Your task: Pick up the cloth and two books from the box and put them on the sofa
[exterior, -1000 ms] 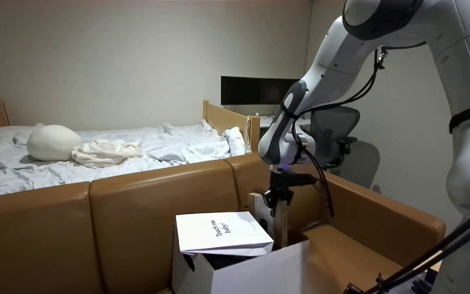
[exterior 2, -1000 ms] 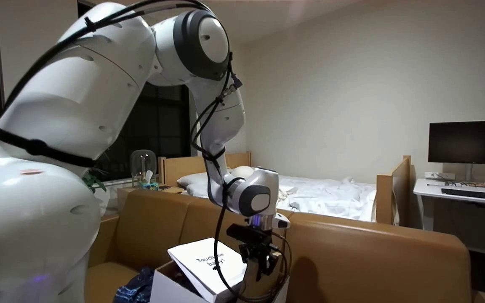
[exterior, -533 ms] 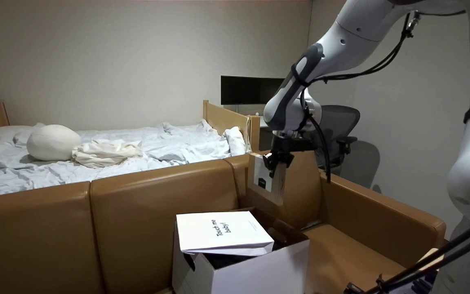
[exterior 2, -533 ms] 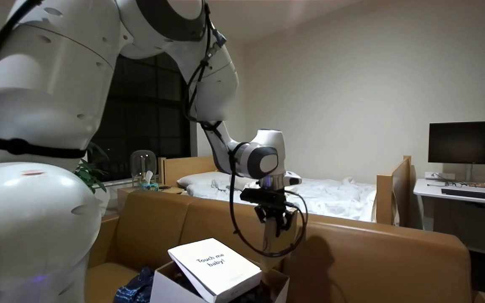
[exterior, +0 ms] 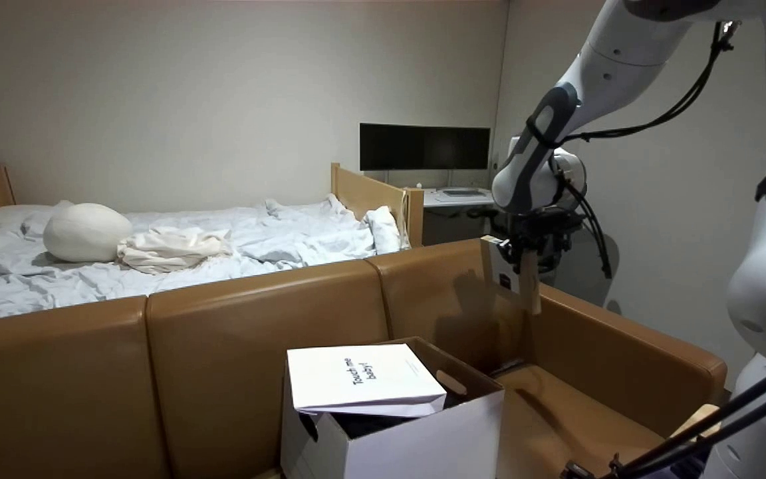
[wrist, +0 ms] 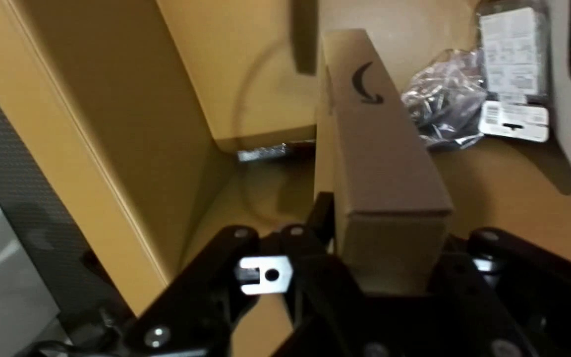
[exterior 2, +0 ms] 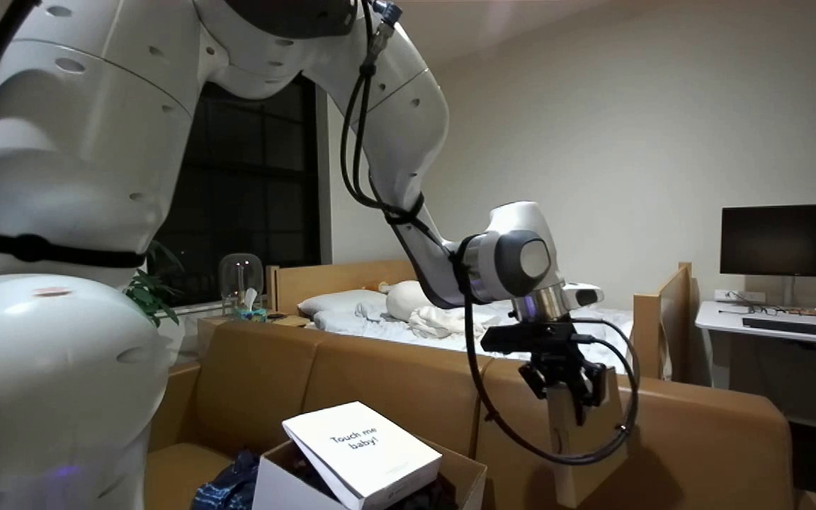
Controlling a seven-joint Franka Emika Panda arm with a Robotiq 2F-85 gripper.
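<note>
Gripped by its broad faces, a slim brown carton (wrist: 389, 144) with a black arrow mark hangs upright in my gripper (exterior 2: 565, 397), which is shut on it. It hangs in front of the back of the tan sofa (exterior: 263, 332), near the armrest. A white book (exterior: 363, 379) reading "Touch me baby!" lies tilted across the top of the white box (exterior: 423, 439), which stands on the sofa. Dark material (exterior 2: 431, 496) shows inside the box under the book; I cannot tell whether it is the cloth. Dark blue patterned fabric (exterior 2: 231, 482) lies beside the box.
In the wrist view a clear plastic bag (wrist: 444, 96) and a labelled package (wrist: 511, 54) lie on the seat beside the box. The sofa armrest (exterior: 629, 346) rises nearby. Behind the sofa are a bed with white bedding (exterior: 290, 233) and a monitor (exterior: 423, 148).
The carton, partly inside the box a second ago, has risen out and moved sideways past it toward the armrest, with the gripper still shut on it. The white book and box have not moved.
</note>
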